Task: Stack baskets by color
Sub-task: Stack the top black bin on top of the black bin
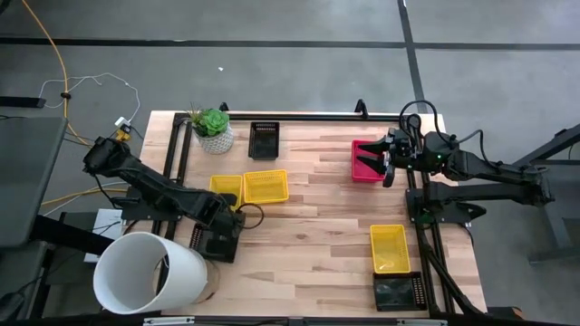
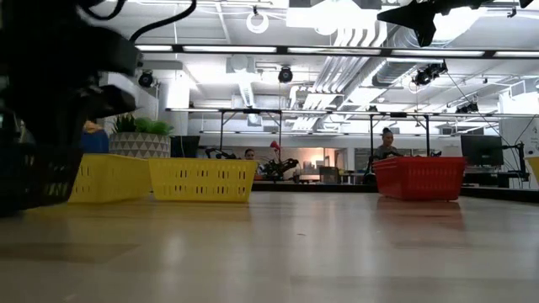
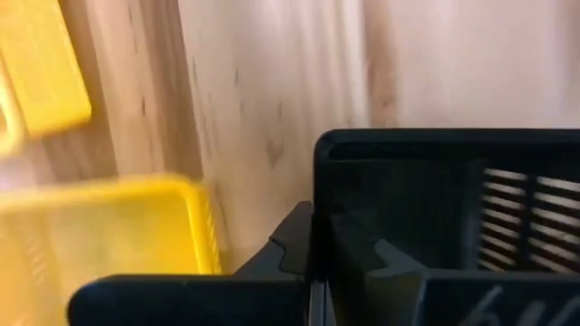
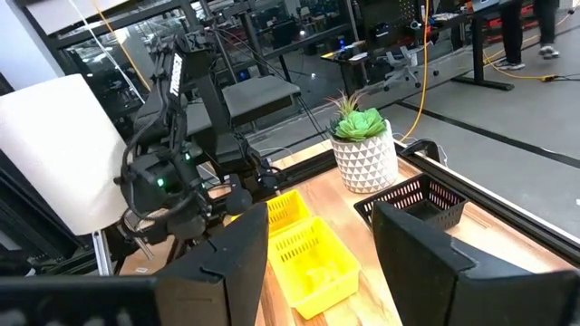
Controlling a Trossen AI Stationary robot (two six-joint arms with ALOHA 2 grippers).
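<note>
My left gripper (image 1: 220, 237) has its fingers clamped on a black basket (image 1: 214, 243) near the worktop's front-left corner; next I judge I must lift it toward the black basket at the back edge (image 1: 264, 139), while my right gripper (image 1: 388, 159) hangs with fingers spread and empty over the pink-red basket (image 1: 364, 161).

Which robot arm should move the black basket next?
The left. Its gripper is already shut on the black basket near the white cylinder. The right gripper hovers open over the red basket, far away.

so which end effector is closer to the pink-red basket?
Right. The right end effector sits over the pink-red basket; the left end effector is across the table, shut on a black basket.
</note>
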